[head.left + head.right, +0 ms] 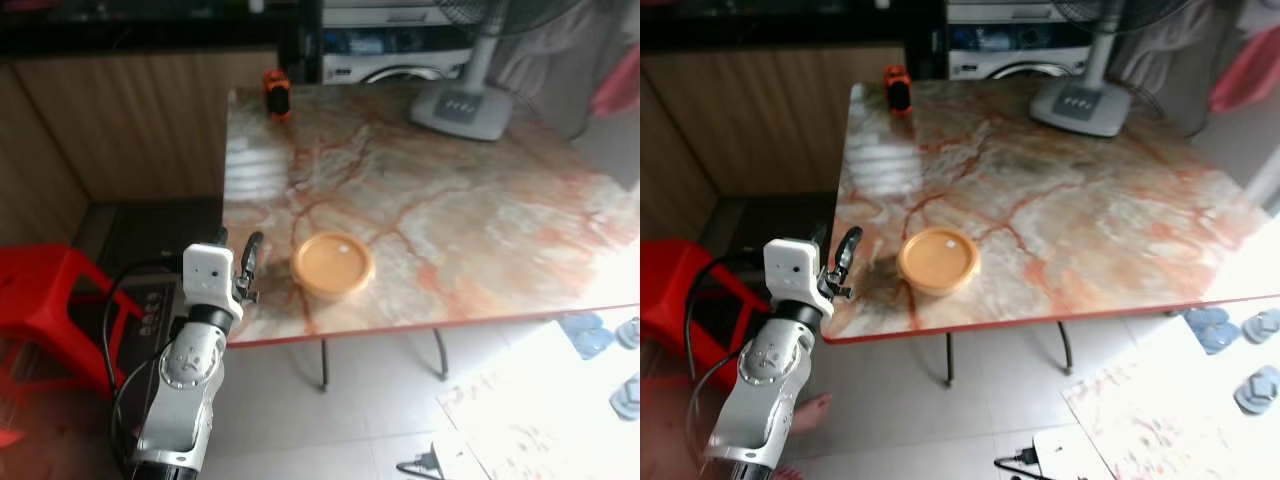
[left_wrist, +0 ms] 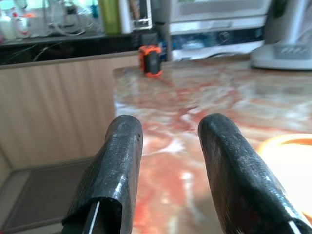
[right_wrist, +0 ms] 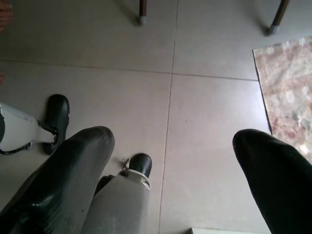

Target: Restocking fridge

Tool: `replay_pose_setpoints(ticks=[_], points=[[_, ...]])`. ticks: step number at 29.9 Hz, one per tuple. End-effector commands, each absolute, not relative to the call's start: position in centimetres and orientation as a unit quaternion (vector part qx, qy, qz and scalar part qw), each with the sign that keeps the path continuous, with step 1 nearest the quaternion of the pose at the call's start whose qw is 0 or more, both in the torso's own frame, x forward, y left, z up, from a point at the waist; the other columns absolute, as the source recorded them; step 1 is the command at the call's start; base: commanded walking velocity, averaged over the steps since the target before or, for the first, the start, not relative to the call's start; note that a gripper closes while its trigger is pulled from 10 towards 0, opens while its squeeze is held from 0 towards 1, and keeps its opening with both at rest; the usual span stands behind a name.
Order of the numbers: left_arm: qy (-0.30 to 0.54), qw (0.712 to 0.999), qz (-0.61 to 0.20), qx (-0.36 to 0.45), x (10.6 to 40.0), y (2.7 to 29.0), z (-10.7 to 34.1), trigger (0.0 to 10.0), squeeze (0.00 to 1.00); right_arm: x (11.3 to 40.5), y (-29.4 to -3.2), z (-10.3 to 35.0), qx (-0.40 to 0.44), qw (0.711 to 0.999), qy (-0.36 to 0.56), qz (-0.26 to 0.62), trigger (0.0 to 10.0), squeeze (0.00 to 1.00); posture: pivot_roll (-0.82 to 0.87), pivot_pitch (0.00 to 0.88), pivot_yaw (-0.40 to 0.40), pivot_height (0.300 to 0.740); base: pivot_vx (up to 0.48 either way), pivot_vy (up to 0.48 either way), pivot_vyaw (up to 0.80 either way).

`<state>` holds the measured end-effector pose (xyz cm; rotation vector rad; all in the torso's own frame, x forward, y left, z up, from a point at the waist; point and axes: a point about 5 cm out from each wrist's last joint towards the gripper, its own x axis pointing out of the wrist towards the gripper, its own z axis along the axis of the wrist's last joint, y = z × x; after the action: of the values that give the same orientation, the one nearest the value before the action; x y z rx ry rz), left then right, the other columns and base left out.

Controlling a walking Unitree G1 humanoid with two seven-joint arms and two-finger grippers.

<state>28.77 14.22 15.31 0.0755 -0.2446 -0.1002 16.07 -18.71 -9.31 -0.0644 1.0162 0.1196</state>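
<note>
A round orange lidded container (image 1: 333, 265) sits near the front left corner of the marble table (image 1: 480, 200). My left gripper (image 1: 238, 262) is raised at the table's left front edge, just left of the container, fingers open with nothing between them. In the left wrist view both black fingers (image 2: 119, 161) point across the tabletop, with the container's rim (image 2: 287, 146) beside one of them. My right gripper (image 3: 173, 170) hangs low over the tiled floor, open and empty, above my own feet (image 3: 141, 163).
An orange-and-black object (image 1: 277, 93) stands at the table's far left corner. A fan base (image 1: 462, 108) sits at the far right. A red stool (image 1: 40, 300) is left of me. Slippers (image 1: 600, 335) and a mat (image 1: 1160, 420) lie on the floor in front of the table, toward the right.
</note>
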Motion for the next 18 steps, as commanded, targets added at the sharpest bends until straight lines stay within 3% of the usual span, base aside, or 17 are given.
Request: replay_pose_setpoints(ticks=[1,10,18], points=[[-0.123,0.991,-0.054,0.029,28.6,14.2,15.5,10.0,0.00,15.8,-18.5,-9.4,-0.026,0.872,0.486,0.056,10.0,0.00,0.06,0.058,-0.010,0.740,0.296,0.000,0.00],[-0.124,0.989,-0.071,0.026,28.5,13.9,15.7,10.0,0.00,15.7,-18.5,-9.5,-0.030,0.870,0.488,0.061,10.0,0.00,0.07,0.047,-0.010,0.740,0.290,0.000,0.00],[-0.097,0.989,-0.113,-0.009,27.9,12.7,14.9,10.0,0.00,15.8,-18.5,-9.4,-0.034,0.870,0.487,0.065,10.0,0.00,0.07,0.052,-0.017,0.740,0.000,0.000,0.00]])
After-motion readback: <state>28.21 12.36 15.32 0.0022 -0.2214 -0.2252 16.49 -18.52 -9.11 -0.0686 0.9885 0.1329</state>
